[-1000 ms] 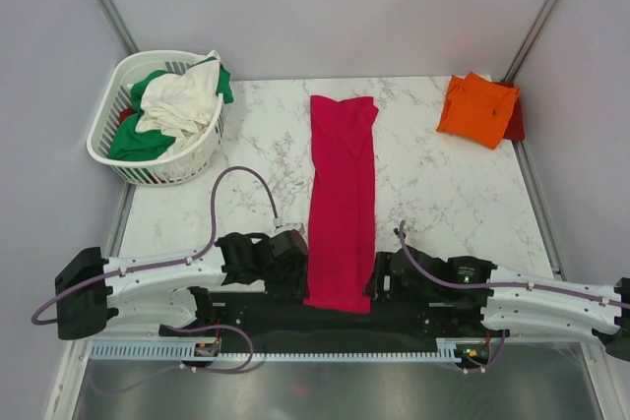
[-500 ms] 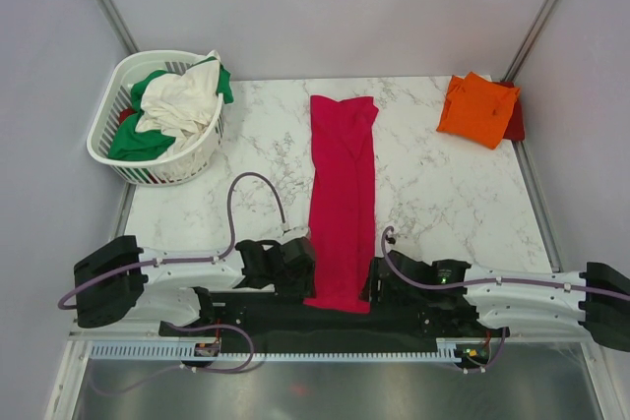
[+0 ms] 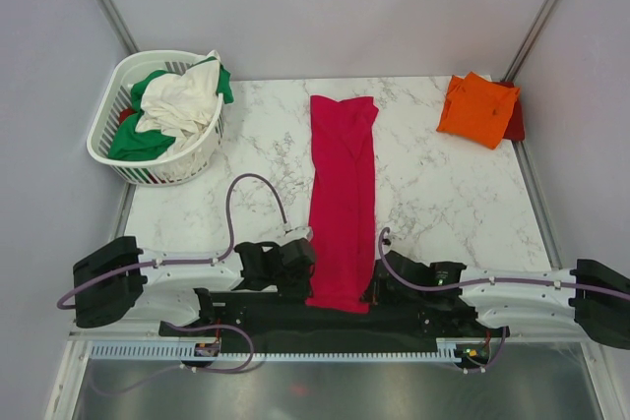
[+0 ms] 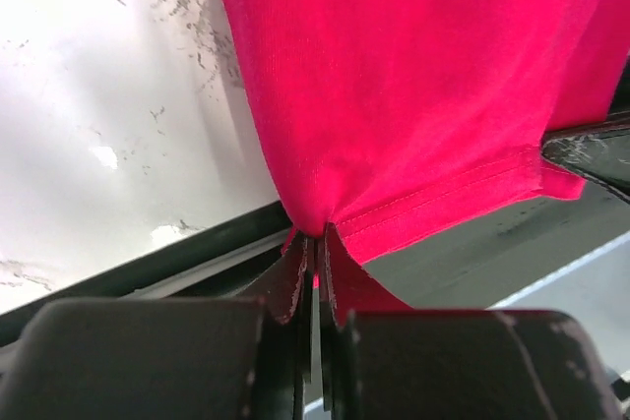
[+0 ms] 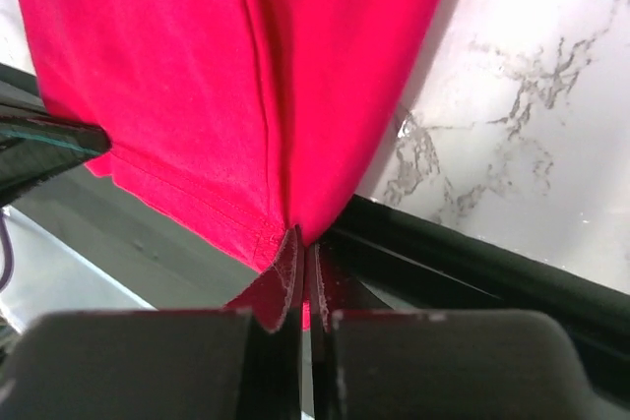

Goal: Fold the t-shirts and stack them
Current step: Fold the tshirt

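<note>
A crimson-pink t-shirt (image 3: 342,194) lies as a long narrow strip down the middle of the marble table, its hem hanging over the near edge. My left gripper (image 3: 307,277) is shut on the hem's left corner; the left wrist view shows the pink cloth (image 4: 413,95) pinched between the fingertips of the left gripper (image 4: 315,243). My right gripper (image 3: 372,287) is shut on the hem's right corner, where the shirt (image 5: 197,76) bunches into the right gripper (image 5: 303,243). A folded orange t-shirt (image 3: 478,108) lies on a dark red one (image 3: 515,120) at the back right.
A white slatted basket (image 3: 108,140) at the back left holds green (image 3: 138,142) and cream-white (image 3: 182,100) shirts. Grey walls close in the table on the left, back and right. The black arm-mount bar (image 3: 335,317) runs along the near edge.
Both grippers have closed on the near hem corners of the pink t-shirt. Both arms have slid inward toward it, and the hem has drawn in slightly.
</note>
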You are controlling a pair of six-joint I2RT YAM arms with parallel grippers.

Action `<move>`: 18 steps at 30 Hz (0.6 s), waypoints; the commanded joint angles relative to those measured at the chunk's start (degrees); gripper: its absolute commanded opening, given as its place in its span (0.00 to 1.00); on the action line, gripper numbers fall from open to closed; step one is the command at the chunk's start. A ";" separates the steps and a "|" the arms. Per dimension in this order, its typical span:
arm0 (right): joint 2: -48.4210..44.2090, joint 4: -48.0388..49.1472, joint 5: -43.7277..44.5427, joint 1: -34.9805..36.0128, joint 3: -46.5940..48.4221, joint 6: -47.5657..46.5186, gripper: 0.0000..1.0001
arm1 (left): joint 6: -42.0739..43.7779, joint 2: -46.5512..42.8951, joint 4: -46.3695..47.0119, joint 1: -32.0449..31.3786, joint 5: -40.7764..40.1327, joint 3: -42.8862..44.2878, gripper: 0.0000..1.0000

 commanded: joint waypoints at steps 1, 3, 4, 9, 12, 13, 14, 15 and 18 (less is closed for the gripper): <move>-1.36 -4.56 -1.26 0.32 3.86 -1.12 0.00 | -3.75 -2.72 0.88 -0.68 -0.51 2.76 0.02; -2.33 -11.23 -0.56 0.32 6.49 -1.91 0.00 | -5.77 -3.87 -1.48 -1.12 0.19 4.25 0.02; -3.81 -13.69 0.84 0.40 7.29 -1.92 0.00 | -7.26 -4.13 -2.54 -1.30 0.45 4.87 0.02; -10.85 -26.72 5.06 0.32 10.81 -1.31 0.00 | -9.39 -5.45 -6.76 -2.71 0.81 9.96 0.02; -13.06 -28.57 6.21 0.23 12.82 -1.39 0.00 | -9.30 -5.10 -10.28 -2.71 0.55 13.82 0.02; -12.80 -29.09 6.82 0.23 13.88 -1.91 0.00 | -8.95 -4.93 -11.33 -2.71 0.20 15.14 0.02; -12.18 -31.01 8.57 0.14 16.59 -2.53 0.00 | -8.17 -4.75 -14.65 -2.62 -1.11 18.03 0.02; -11.40 -32.25 10.15 0.05 18.18 -3.23 0.00 | -7.64 -4.58 -16.42 -2.44 -1.91 19.80 0.02; -8.23 -37.00 14.10 -2.05 24.33 -6.92 0.00 | -5.00 -2.73 -24.68 -0.95 -5.34 26.39 0.02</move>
